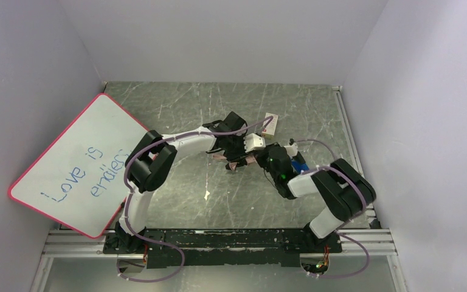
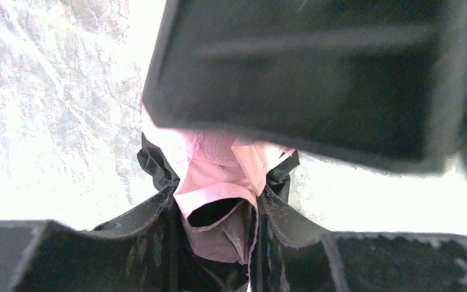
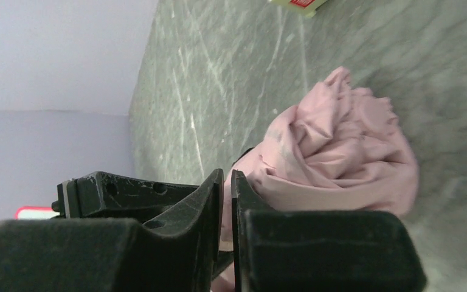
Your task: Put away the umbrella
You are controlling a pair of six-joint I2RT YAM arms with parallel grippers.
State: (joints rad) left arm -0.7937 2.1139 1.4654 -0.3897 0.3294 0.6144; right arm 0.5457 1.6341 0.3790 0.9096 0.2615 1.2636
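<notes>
left gripper (image 2: 219,210) jaws part-open, clamped on bunched umbrella (image 2: 216,176) cloth, pink over black; right gripper (image 3: 227,182) jaws near-closed, empty, pink cloth only showing behind gap; umbrella lies collapsed near centre of table (image 1: 182,109), between both grippers; handling estimate: light, soft, crumpled canopy; smooth woven cloth, likely slippery, yields under grip; rigid parts hidden under folds; firmer hold expected on bundled mass, not on loose edge; table hard, grey-green, marbled, scratched
</notes>
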